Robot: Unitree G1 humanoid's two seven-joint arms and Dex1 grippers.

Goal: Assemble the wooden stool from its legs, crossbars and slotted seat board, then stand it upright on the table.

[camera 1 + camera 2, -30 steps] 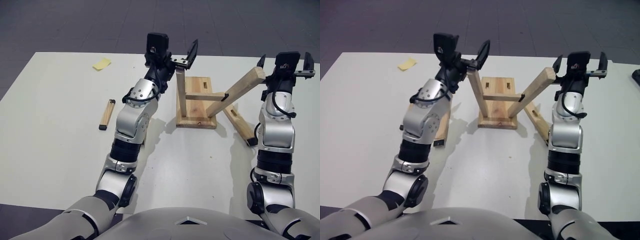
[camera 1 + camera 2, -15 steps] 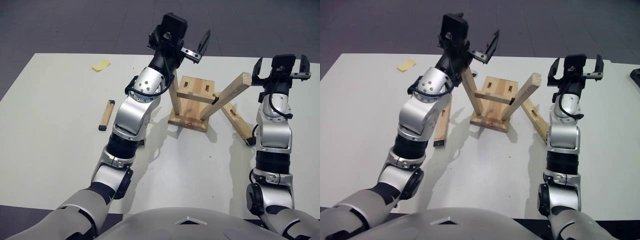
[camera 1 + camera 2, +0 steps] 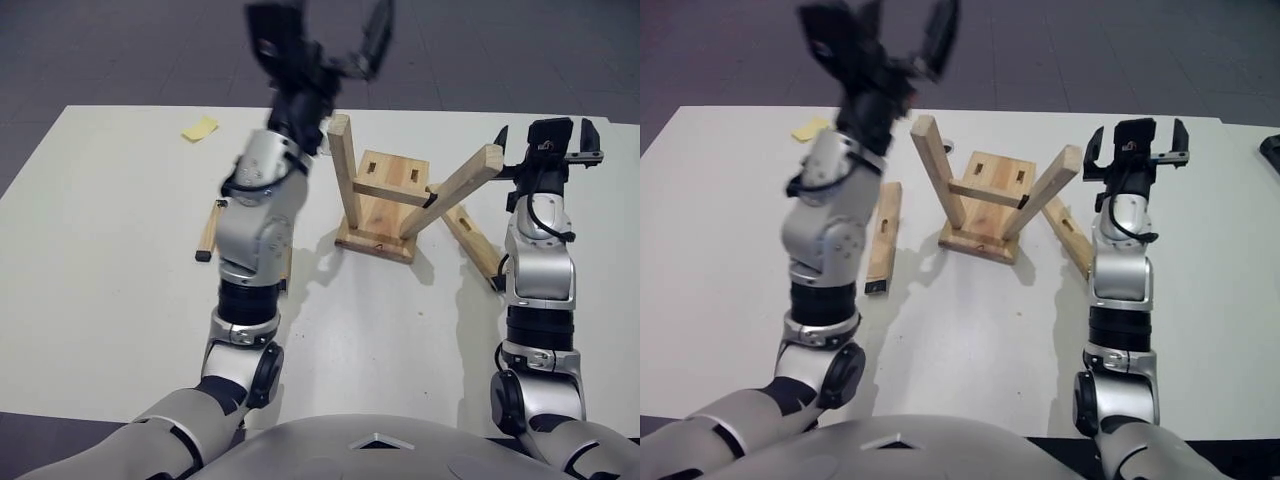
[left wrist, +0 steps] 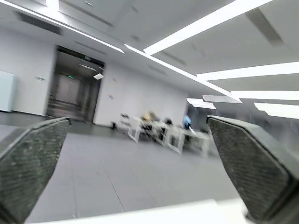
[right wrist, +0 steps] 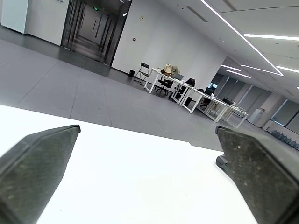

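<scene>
The slotted seat board [image 3: 385, 212] lies flat on the white table [image 3: 120, 270]. Two legs rise from it: a left leg [image 3: 345, 170] nearly upright and a right leg [image 3: 462, 186] leaning out to the right. A crossbar [image 3: 390, 194] joins them. My left gripper [image 3: 335, 50] is open, raised high above and left of the left leg, with nothing between its pads [image 4: 32, 163]. Just right of the right leg's top, my right gripper [image 3: 545, 135] is open and apart from it, its pads [image 5: 37, 163] bare.
A loose wooden piece [image 3: 883, 235] lies left of the seat board and another [image 3: 478, 246] lies to its right, under the leaning leg. A yellow note [image 3: 201, 128] sits at the far left. A black object [image 3: 1270, 150] rests at the table's right edge.
My left gripper has lifted up and to the left, away from the left leg's top. The right gripper has moved slightly left and down, close to the right leg. The stool shifted a little, then stayed put.
</scene>
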